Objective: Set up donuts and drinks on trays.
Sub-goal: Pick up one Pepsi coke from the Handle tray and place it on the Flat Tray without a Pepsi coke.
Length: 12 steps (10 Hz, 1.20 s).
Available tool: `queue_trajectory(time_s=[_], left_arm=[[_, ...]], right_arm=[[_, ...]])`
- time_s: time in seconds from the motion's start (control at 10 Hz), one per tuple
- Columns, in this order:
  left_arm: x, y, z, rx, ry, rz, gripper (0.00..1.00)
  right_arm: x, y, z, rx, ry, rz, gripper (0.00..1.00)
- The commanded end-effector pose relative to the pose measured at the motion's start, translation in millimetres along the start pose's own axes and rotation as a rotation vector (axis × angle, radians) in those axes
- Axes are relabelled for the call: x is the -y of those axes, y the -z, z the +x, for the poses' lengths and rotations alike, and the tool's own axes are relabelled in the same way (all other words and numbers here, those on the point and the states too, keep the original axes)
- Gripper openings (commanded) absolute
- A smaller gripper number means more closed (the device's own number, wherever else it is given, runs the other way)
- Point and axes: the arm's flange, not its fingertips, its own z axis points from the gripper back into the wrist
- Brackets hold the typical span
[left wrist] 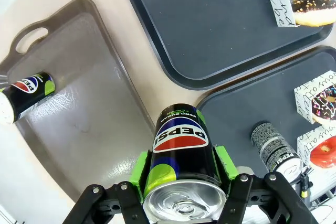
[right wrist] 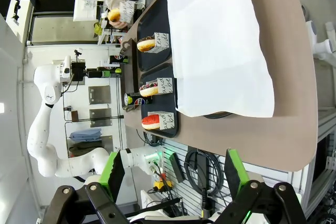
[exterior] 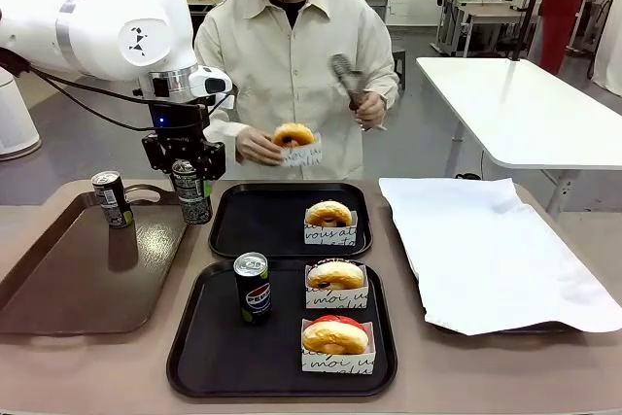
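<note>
- While the far black tray (exterior: 243, 225) has one boxed donut (exterior: 329, 213) and no drink, the left gripper (exterior: 187, 174) hangs just beside its left rim.
- Held can (left wrist: 181, 145): clamped upright between the green pads, above the table.
- Handling, as judged: rigid, smooth, slippery, dentable; grip mid-body.
- Right gripper (right wrist: 173, 177): open, empty.

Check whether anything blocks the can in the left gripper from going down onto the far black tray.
Nothing visible does. The left gripper holds a can just left of the far tray, whose near-left area is bare. Its one boxed donut sits toward the right side, well apart from the can.
</note>
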Motion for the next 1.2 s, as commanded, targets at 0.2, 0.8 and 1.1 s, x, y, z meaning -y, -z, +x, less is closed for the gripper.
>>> queue_trajectory(time_s=[0.2,0.8,1.1], left_arm=[[-16,-14,-48,-0.094,0.077,0.003,0.60],[-27,-22,-107,-0.065,0.090,0.095,0.60],[-15,-13,-57,-0.021,0.132,0.078,0.60]], right_arm=[[0,0,1,0.007,-0.009,0.020,1.00],[0,0,1,0.007,-0.009,0.020,1.00],[0,0,1,0.007,-0.009,0.020,1.00]])
